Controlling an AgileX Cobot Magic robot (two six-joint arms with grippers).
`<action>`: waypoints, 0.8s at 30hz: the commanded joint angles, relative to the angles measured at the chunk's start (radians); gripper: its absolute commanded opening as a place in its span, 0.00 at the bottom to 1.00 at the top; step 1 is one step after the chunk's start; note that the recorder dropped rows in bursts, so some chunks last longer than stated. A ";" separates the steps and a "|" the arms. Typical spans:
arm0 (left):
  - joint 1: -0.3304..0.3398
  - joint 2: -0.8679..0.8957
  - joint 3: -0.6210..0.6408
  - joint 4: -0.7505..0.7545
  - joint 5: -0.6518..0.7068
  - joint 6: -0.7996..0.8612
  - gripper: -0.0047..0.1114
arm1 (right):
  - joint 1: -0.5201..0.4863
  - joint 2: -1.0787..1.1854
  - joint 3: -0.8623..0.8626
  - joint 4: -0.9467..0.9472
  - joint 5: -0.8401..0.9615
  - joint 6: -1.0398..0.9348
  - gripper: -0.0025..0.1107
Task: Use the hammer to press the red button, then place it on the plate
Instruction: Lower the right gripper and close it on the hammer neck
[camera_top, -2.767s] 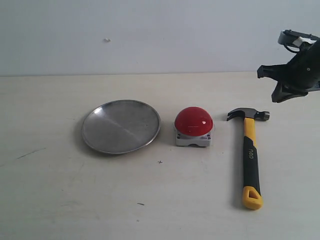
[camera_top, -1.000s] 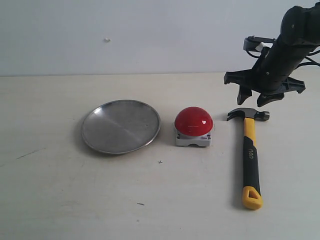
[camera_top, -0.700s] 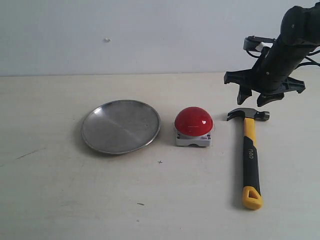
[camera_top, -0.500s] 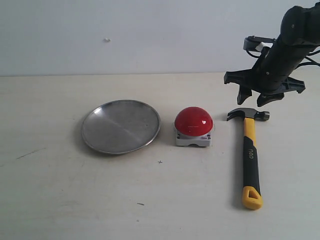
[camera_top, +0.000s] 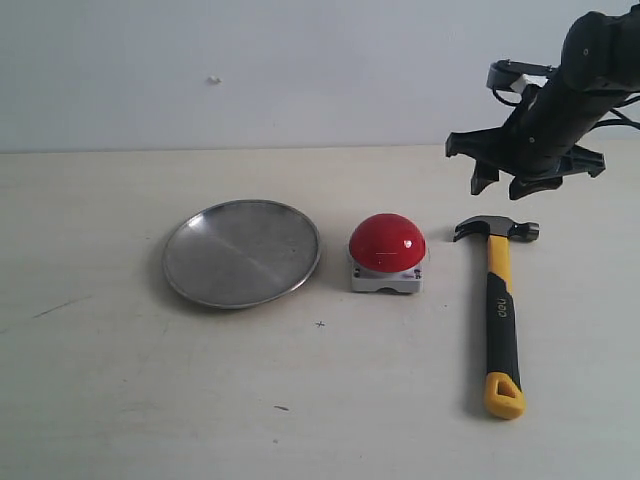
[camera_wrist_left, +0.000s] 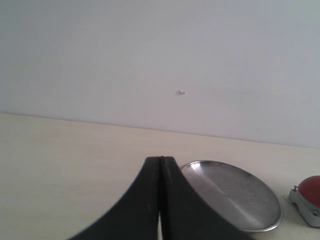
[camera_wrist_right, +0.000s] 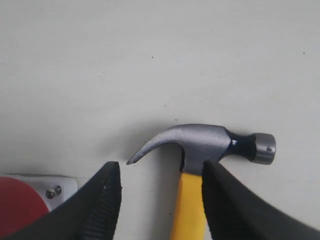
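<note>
Hammer (camera_top: 498, 300) lies untouched on the table (camera_top: 100, 400), handle nearest, just beside the red button (camera_top: 387, 243), with the plate (camera_top: 242, 252) on the button's other side; grasp, press and placing all remain, I judge. Farther back the right gripper (camera_top: 502, 187) hovers over the hammer's head, jaws half open and empty; the left gripper (camera_wrist_left: 160, 167) is pressed closed on nothing.

- A pale table (camera_top: 120, 400) with a thin dark scratch (camera_top: 60, 307) near its left edge.
- A plain white wall (camera_top: 300, 60) past the far edge, with one tiny bump (camera_top: 213, 80).
</note>
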 joint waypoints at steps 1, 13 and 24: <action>0.001 -0.006 0.003 -0.001 0.001 -0.007 0.04 | 0.001 -0.001 -0.004 0.014 -0.045 0.003 0.46; 0.001 -0.006 0.003 -0.001 0.001 -0.007 0.04 | 0.006 0.033 -0.006 -0.017 0.133 0.013 0.46; 0.001 -0.006 0.003 -0.001 0.001 -0.007 0.04 | 0.006 0.132 -0.039 -0.086 0.178 0.141 0.46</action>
